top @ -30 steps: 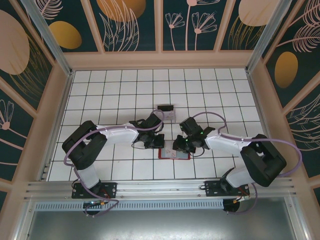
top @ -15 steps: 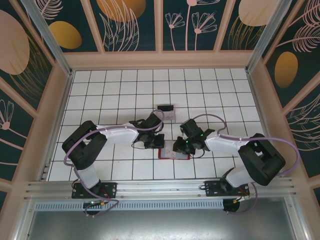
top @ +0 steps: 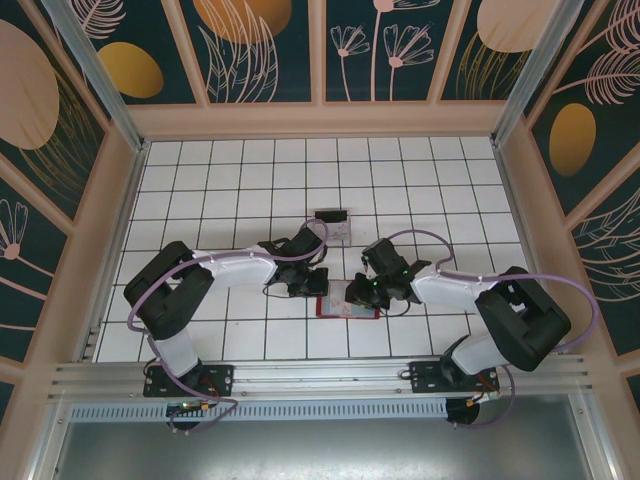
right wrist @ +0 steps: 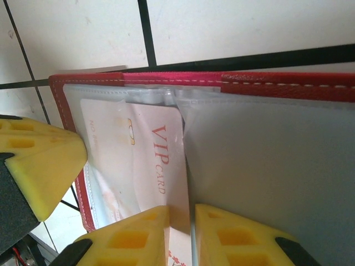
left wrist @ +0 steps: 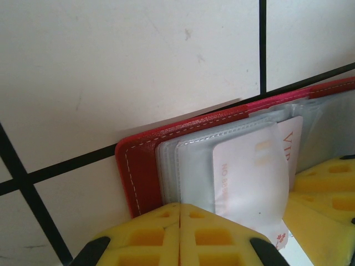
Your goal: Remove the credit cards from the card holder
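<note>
**Card holder spread flat between two tools**

Set against a second earlier: places the right tool (top: 358, 293) and its arm's elbow in almost the same place. Finds the left tool (top: 312, 285), the card holder (top: 348, 306) and the clear box (top: 332, 228) unmoved.

Locates the card holder lying open on the white, black-gridded tabletop (top: 250, 180), near the front middle. Sets it directly between the two tools, with the clear box apart on the far side.

Shows a smooth red cover with pale stitching along its rim and a rounded corner. Shows inside it glossy, translucent plastic sleeves (left wrist: 194, 166), layered and round-cornered.

Shows a thin, flat, pale credit card (right wrist: 144, 166), lettered "VIP CARD" in red, tucked into a sleeve.

Shows blocky yellow pads with moulded recesses on both tools.

Shows the left tool fully closed at the holder's edge, pads pressed together to a bare seam, with nothing discernible between them.

Shows the right tool narrowed to a thin slit, not yet pinching the long edge of the credit card beside the fold.
</note>
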Controlling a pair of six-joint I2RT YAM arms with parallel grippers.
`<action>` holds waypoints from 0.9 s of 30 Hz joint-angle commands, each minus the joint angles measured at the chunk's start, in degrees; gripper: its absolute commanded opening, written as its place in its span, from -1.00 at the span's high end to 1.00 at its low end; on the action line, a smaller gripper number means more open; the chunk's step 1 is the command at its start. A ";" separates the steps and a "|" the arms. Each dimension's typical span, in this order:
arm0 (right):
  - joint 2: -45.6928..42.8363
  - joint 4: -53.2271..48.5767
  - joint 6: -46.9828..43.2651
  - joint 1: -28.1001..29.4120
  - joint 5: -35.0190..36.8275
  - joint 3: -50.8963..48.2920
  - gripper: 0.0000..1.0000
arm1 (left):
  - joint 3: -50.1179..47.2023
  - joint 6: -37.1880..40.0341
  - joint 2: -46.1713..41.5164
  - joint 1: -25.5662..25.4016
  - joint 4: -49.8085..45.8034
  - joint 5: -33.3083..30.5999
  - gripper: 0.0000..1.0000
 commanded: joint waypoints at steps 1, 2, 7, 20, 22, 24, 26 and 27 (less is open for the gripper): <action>-0.96 1.57 0.86 -0.47 -0.98 -1.09 0.64 | -0.12 0.54 -0.14 -0.24 -3.35 -1.34 0.82; -1.09 1.59 0.88 -0.48 -0.96 -1.15 0.67 | -0.12 0.51 -0.14 -0.24 -3.34 -1.26 0.81; -2.36 1.15 0.95 -0.65 -0.70 -1.59 0.78 | -0.20 0.57 -0.27 -0.19 -3.51 -1.44 0.81; -5.75 0.56 0.81 -1.88 -0.03 -3.57 0.85 | 0.76 1.02 -0.14 -0.24 -4.48 -1.83 0.82; -5.50 2.22 0.86 -1.97 -1.35 -3.97 0.76 | 0.75 1.08 -0.27 -0.16 -4.55 -1.79 0.82; -5.02 4.81 1.13 -1.98 -3.00 -4.32 0.65 | 0.76 1.10 -0.22 -0.24 -4.75 -1.90 0.81; -4.67 6.72 1.46 -2.00 -3.67 -4.67 0.55 | 0.81 1.26 -0.25 -0.22 -4.91 -1.96 0.81; -4.29 7.17 1.49 -2.01 -3.85 -4.67 0.53 | 0.88 1.26 -0.22 -0.22 -4.92 -1.96 0.81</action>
